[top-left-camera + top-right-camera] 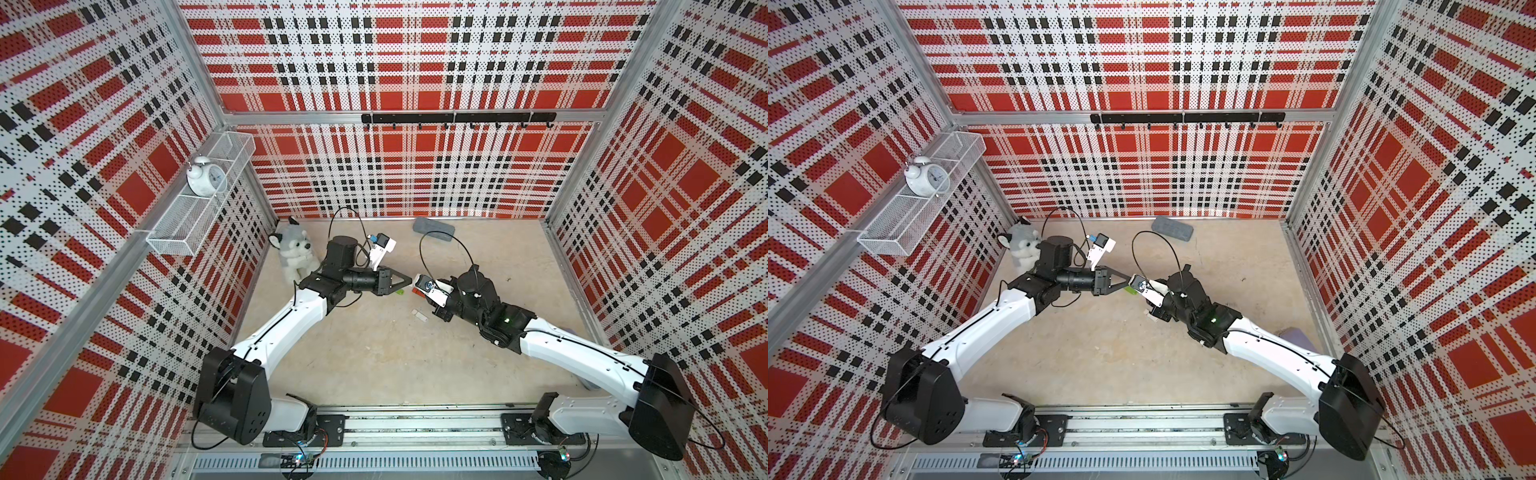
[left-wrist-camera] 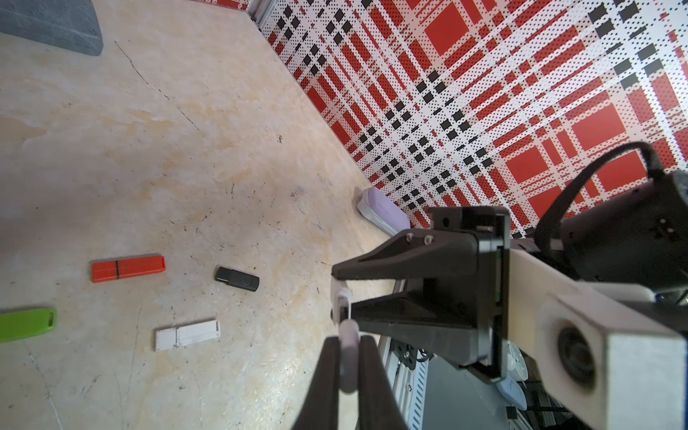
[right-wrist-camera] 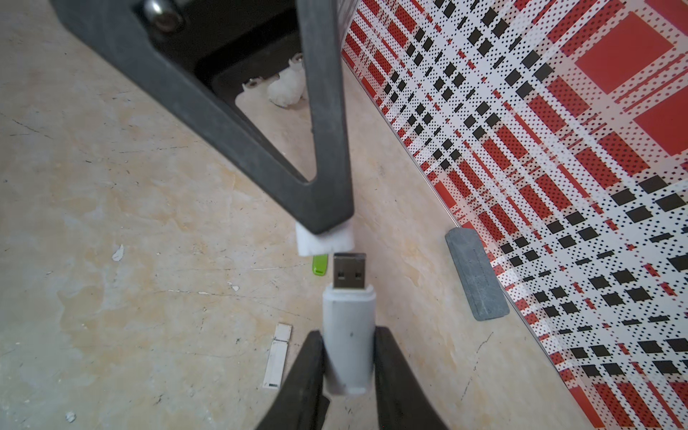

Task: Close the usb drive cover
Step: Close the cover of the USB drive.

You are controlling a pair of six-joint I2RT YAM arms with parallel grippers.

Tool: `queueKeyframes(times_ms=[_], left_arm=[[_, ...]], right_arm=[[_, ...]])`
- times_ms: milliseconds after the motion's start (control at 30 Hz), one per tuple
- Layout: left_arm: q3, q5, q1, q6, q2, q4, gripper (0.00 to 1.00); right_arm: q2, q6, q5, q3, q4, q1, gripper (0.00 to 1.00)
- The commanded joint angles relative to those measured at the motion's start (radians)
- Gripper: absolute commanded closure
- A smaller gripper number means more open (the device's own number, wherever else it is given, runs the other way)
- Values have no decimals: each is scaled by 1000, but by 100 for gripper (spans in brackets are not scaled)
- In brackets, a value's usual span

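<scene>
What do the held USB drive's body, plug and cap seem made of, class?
Drive body: likely plastic, matt white, smooth with rounded edges. Plug: metal, silvery-grey sheen, stamped square holes. Cap: likely the same white matt plastic, partly hidden by the left gripper.

Slim open gap btwn cap & plug of USB drive.

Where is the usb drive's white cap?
In the right wrist view the white cap is pinched by the left gripper, just short of the bare plug of the usb drive in the right gripper.
</scene>
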Motion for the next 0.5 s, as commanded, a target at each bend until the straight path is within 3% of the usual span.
queueKeyframes(times_ms=[0, 467], left_arm=[[34, -6, -6, 19, 7, -5, 100], [39, -29, -11, 20, 14, -5, 100]], right_arm=[[19, -6, 12, 30, 6, 11, 73], [8, -32, 3, 29, 24, 31, 74]])
